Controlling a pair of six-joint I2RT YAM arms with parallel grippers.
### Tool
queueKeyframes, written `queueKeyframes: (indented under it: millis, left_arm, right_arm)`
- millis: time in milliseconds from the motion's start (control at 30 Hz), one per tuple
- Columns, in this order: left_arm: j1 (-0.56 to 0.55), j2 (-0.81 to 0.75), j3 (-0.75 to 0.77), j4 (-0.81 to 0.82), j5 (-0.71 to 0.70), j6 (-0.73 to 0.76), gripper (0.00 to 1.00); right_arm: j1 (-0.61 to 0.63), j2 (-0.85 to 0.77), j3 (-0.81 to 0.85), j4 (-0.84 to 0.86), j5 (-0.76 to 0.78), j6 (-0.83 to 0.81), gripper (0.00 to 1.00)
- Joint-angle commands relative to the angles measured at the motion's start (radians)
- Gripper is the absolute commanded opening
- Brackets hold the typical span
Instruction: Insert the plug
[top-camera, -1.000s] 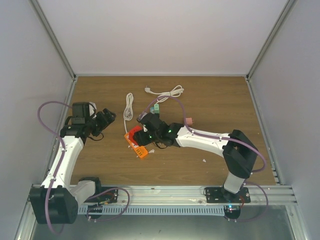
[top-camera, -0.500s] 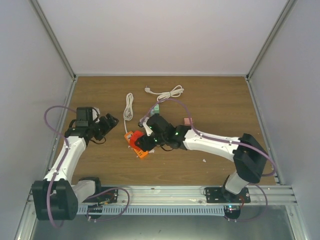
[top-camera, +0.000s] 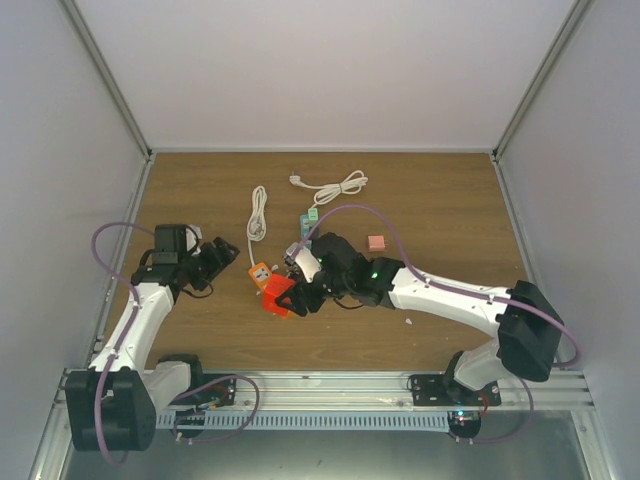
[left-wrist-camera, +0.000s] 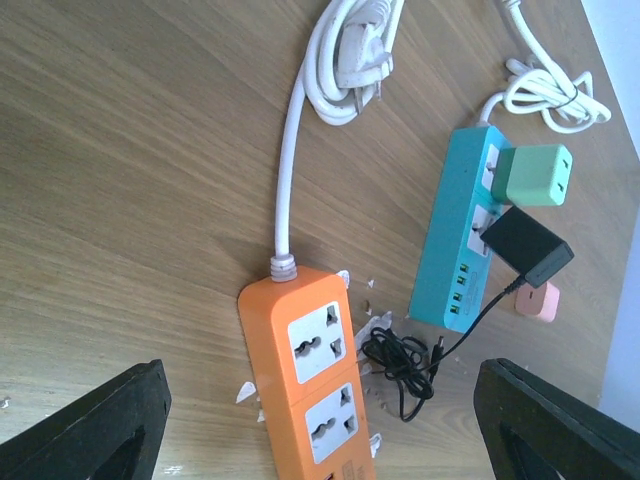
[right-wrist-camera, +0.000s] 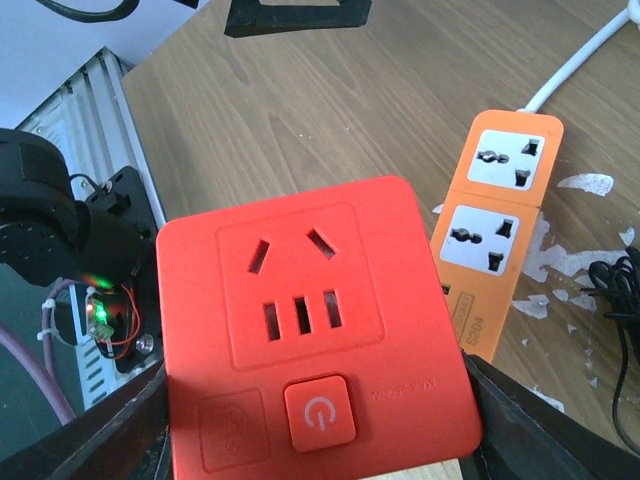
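Broadly, wooden surface (top-camera: 450, 200) sat boxed by walls on three sides, with bare wood free on the right and along the far back. Right arm lay stretched across the middle; right hand (top-camera: 297, 288) was closed partway, clamped on a red socket cube (right-wrist-camera: 315, 330) just beside the orange power strip (left-wrist-camera: 305, 370). Meanwhile left hand (top-camera: 222, 260) hung wide open, holding nothing, aimed at the strips. Beyond lay the teal power strip (left-wrist-camera: 465, 240), carrying a green adapter (left-wrist-camera: 535, 175). Next to that adapter, on the teal strip, sat the plug (left-wrist-camera: 528, 245), its thin wire (left-wrist-camera: 400, 360) coiled between both strips; couldn't tell if it was seated. Judged step: setting up, insertion not confirmed. Next move likely needs a free hand onto the plug, keeping clear of the wire, the white cord (left-wrist-camera: 345, 60) and the right arm crowding the centre.
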Motion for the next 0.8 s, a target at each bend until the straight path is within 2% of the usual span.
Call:
queueKeyframes:
  millis: [0, 167, 233, 467, 767]
  left_arm:
    - [0.006, -0.009, 0.011, 0.026, -0.013, 0.052, 0.87]
    - [0.006, 0.014, -0.004, 0.056, 0.023, 0.084, 0.87]
    - [0.006, 0.025, -0.004, 0.063, 0.036, 0.093, 0.87]
    - [0.006, 0.036, 0.001, 0.064, 0.064, 0.126, 0.87]
    - [0.006, -0.006, -0.002, 0.061, 0.053, 0.131, 0.87]
  right_arm:
    - [-0.011, 0.021, 0.032, 0.036, -0.058, -0.043, 0.00]
    - [-0.025, 0.026, 0.006, 0.146, -0.388, -0.071, 0.00]
    - [-0.025, 0.027, 0.004, 0.154, -0.444, -0.079, 0.00]
    - [-0.025, 0.026, -0.003, 0.148, -0.559, -0.134, 0.01]
    - [-0.025, 0.041, 0.027, 0.113, -0.510, -0.151, 0.01]
